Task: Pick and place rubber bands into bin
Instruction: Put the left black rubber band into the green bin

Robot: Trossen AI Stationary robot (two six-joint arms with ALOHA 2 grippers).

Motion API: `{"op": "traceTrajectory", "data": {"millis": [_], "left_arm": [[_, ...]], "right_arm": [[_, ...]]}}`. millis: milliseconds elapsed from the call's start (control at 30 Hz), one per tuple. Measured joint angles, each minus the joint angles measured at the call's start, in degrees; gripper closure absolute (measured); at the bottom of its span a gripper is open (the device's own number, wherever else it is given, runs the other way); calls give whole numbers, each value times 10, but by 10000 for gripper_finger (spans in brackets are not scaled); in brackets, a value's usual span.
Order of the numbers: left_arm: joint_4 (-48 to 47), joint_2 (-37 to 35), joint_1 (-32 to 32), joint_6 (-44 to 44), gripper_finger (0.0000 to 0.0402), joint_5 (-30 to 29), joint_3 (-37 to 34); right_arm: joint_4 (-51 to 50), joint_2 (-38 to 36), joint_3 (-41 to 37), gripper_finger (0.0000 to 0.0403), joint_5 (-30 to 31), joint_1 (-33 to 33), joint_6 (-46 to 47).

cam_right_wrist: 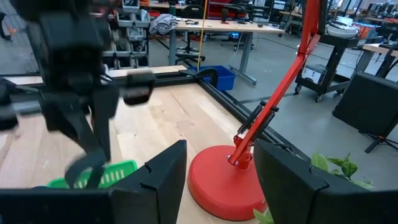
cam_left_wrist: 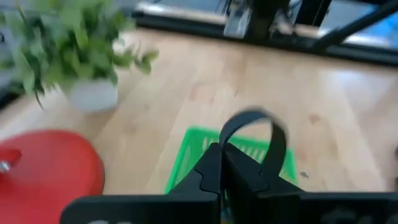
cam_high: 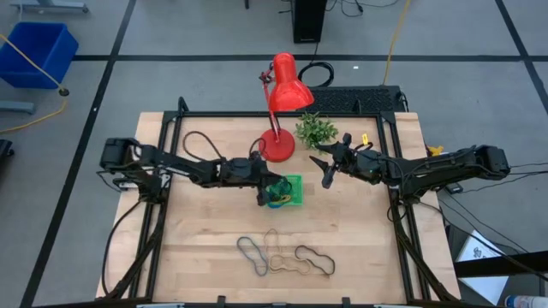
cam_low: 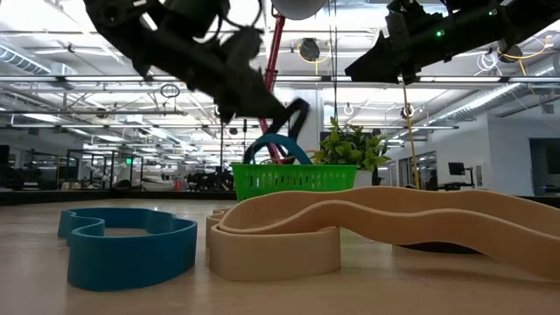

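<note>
The left gripper (cam_high: 264, 193) pinches a dark rubber band (cam_left_wrist: 252, 134) just above the green bin (cam_high: 294, 182); released off-centre, the floppy loop may drape over the rim onto the tabletop (cam_high: 360, 248)

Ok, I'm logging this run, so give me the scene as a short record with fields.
left gripper: over the green bin, shut on a dark rubber band
right gripper: open, raised beside the red lamp
bin contents: some bands already inside
bands left on table: a cluster at the front
other: small potted plant
</note>
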Motion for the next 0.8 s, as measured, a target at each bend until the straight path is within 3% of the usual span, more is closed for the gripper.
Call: {"op": "traceTrajectory", "data": {"millis": [500,800], "left_arm": [[-2,86,0,-32,395,26,0],[4,82,0,-52,347,27,0]], "right_arm": [[0,0,0,222,0,0,0],[-1,0,0,222,0,0,0]]}}
